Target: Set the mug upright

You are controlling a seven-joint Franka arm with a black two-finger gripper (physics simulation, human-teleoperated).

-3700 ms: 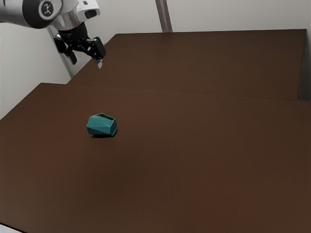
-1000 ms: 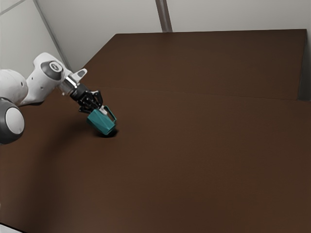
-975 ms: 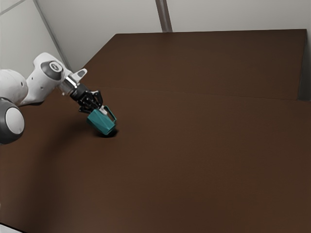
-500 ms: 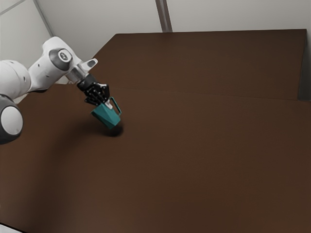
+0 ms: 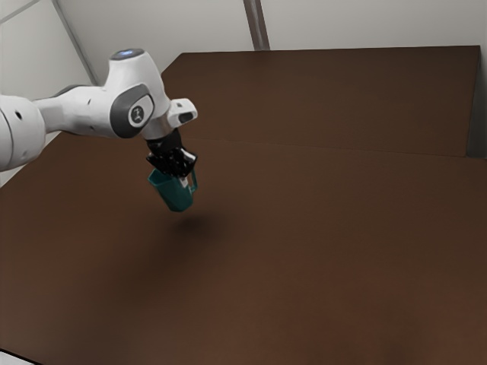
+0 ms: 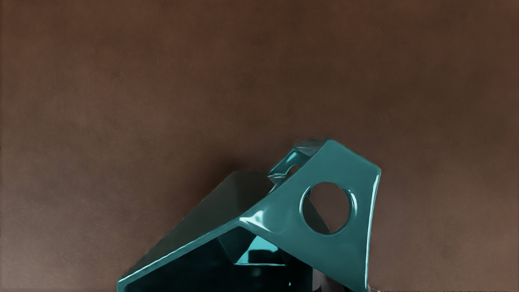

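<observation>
Over bench [image 5: 319, 258], toward edge at exterior view's left, gripper [image 5: 181, 180] clamps tilted mug [image 5: 175, 198] between fingers; base wants leveling before lowering.

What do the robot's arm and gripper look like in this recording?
The arm is glossy white with rounded segments and dark grey joint covers; one cover bears a round, light-rimmed emblem. A bluish-grey cap tops the raised joint. The white wrist housing has a dark patch. Below it, the gripper is black and angular, with a pale fingertip.
</observation>
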